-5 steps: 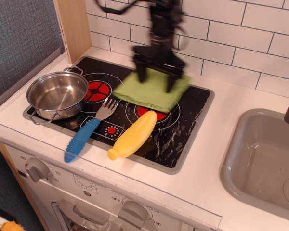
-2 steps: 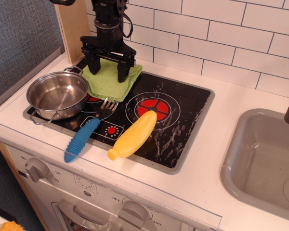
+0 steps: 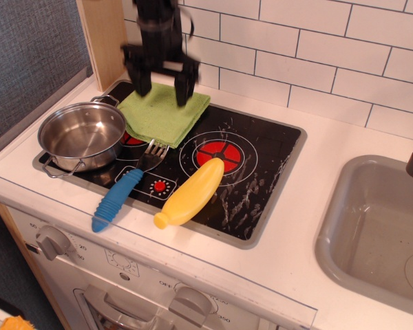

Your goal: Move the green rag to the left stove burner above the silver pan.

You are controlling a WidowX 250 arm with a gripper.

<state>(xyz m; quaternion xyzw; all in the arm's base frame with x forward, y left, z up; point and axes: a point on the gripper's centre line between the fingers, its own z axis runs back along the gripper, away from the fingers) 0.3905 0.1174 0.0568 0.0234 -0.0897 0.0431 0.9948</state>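
Observation.image shows the green rag (image 3: 164, 113) flat at the stove's back-left corner, just below the gripper (image 3: 161, 74), whose jaws stand apart; the gripper has lifted clear since earlier.

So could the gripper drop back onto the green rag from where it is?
Probably yes. The gripper is open right above the green rag, and nothing lies on top of the cloth; the silver pan sits off to the side.

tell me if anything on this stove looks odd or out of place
A few things. The green rag lies flat over the left stove burner, hiding most of it, with the open claw just above. A yellow toy and a blue-handled fork also lie on the black cooktop. White streaks like dried spills mark the cooktop around the right burner, but nothing looks broken.
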